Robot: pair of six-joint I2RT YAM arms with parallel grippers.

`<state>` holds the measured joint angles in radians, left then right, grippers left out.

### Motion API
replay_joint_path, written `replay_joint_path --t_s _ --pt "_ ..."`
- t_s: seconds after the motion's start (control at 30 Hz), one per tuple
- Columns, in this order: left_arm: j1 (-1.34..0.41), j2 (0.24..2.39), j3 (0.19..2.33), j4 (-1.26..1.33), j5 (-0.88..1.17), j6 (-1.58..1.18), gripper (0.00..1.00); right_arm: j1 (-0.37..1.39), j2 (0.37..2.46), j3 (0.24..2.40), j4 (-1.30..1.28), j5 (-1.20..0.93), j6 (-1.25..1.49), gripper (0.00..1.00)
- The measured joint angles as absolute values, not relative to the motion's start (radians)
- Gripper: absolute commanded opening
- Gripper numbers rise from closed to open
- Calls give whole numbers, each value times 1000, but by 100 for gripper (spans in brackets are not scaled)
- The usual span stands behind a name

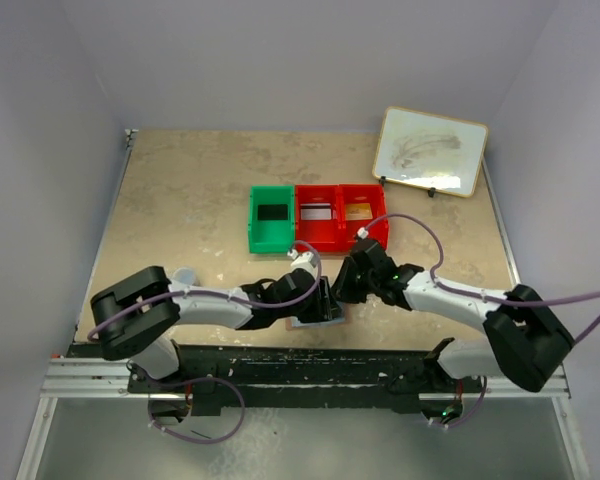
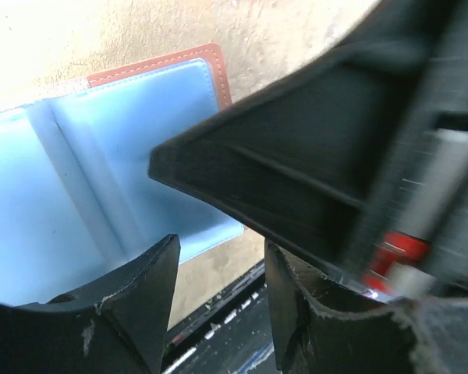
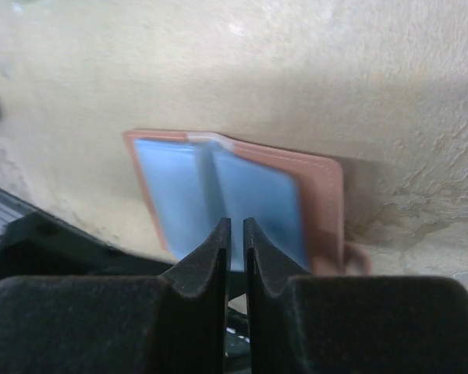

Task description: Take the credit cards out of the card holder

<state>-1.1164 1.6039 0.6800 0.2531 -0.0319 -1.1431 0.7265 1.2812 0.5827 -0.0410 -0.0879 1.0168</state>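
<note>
**A:** Where did the card holder [image 3: 257, 202] lie?

**B:** Spread open on the bench [image 1: 180, 200], low centre of the overhead view, blue lining up.

**A:** And the tools?

**B:** The right tool [image 3: 236, 226] was closed to a slit over the centre fold; whether it pinched a leaf couldn't be told. The left tool [image 2: 218, 257] stood parted at the holder's edge, gripping nothing.

**A:** The best approach?

**B:** Probably pinning one flap with the left while the right lifted gently. No card showed in the pockets.
</note>
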Motion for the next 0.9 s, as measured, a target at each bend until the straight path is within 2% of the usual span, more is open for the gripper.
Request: replay_joint_path --t_s 0.13,0.23,0.37,0.9 --pt "-1121 1484 661 199 -72 -1139 49 729 1356 549 -7 -109 1018 13" --pt "-1123 1346 647 131 -138 -1134 58 728 1360 510 39 -134 1021 17" --pt "-1122 1251 645 24 -241 -1137 60 728 1355 494 75 -143 1021 18" --pt "-1119 1344 644 -146 -331 -1168 61 730 1354 493 76 -138 1022 18"
